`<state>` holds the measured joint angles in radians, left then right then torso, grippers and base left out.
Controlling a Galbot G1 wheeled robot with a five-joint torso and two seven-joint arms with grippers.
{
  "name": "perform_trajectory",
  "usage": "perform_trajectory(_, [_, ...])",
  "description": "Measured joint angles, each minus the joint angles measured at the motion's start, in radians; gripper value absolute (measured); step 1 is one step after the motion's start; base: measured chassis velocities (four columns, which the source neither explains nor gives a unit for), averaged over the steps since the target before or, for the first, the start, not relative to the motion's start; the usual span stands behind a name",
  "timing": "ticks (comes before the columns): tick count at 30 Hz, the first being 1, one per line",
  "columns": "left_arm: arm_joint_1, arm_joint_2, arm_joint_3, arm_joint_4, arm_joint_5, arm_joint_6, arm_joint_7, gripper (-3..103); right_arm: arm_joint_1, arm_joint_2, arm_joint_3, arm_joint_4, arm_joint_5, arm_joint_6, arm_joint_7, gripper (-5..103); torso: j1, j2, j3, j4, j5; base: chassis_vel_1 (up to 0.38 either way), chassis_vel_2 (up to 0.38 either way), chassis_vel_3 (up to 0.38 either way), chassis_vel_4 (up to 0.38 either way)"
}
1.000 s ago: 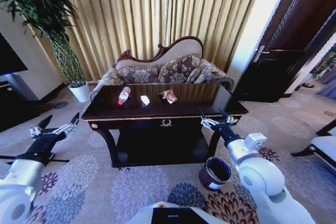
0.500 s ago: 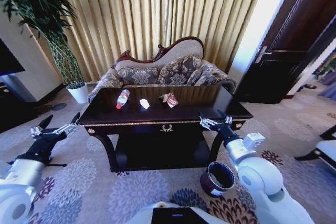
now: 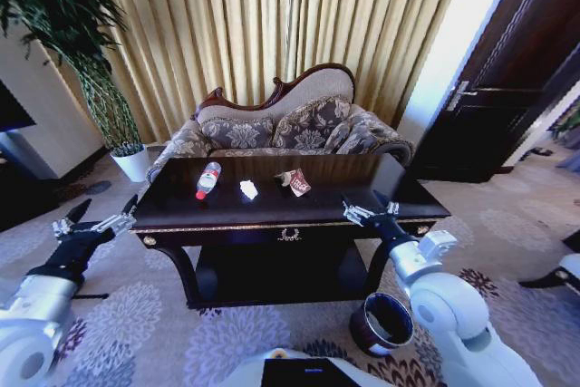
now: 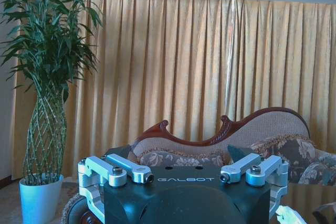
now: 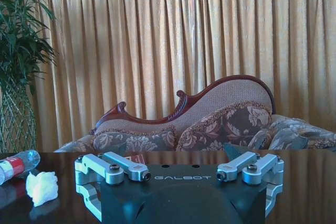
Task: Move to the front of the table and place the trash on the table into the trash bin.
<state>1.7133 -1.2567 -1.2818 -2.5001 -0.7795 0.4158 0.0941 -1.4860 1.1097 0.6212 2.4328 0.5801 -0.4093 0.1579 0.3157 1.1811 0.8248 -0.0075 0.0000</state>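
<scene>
Now | left gripper (image 3: 93, 221) spread, beside table (image 3: 381, 189) | right gripper (image 3: 369, 212) spread, over front edge

Beyond both sets of jaws you see a carved-back sofa (image 3: 290, 120) with patterned cushions (image 3: 240, 131). Gold pleated curtains (image 3: 272, 24) hang behind it. Ahead of the left jaws and to their left you see a tall green plant (image 3: 77, 43) in a white pot (image 3: 136, 162). To the right of the right jaws stands a dark wooden door (image 3: 507, 88). Floral carpet (image 3: 227, 337) lies below both.
</scene>
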Motion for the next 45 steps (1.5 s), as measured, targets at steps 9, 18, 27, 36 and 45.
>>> perform_trajectory(9, [0.001,-0.002,-0.002,0.000,0.000,-0.001,0.001,100,0.001,-0.002,-0.013,0.009,0.004,-0.020,0.000,100,0.000,0.000,0.000,0.0000,0.0001,-0.098,0.096,0.106,-0.102])
perform_trajectory(18, [0.005,0.002,-0.007,0.000,0.000,-0.005,0.003,100,0.050,-0.061,-0.069,-0.013,0.110,-0.038,-0.025,100,0.000,0.000,0.000,-0.0001,0.0000,-0.026,0.030,0.027,-0.033])
perform_trajectory(27, [0.018,-0.001,-0.009,0.000,0.002,-0.039,0.011,100,0.229,-0.172,-0.197,-0.180,0.278,-0.050,-0.055,100,0.000,0.000,0.000,0.0000,0.0001,0.000,0.000,0.000,0.000])
perform_trajectory(36, [0.029,-0.006,-0.021,0.000,0.007,-0.044,0.011,100,0.501,-0.180,-0.362,-0.404,0.335,-0.053,-0.090,100,0.000,0.000,0.000,0.0003,0.0001,0.000,0.000,0.000,0.000])
perform_trajectory(45, [0.044,-0.031,-0.018,0.000,0.034,-0.048,0.013,100,0.670,-0.159,-0.502,-0.571,0.335,-0.080,-0.109,100,0.000,0.000,0.000,0.0002,0.0000,0.000,0.000,0.000,0.000])
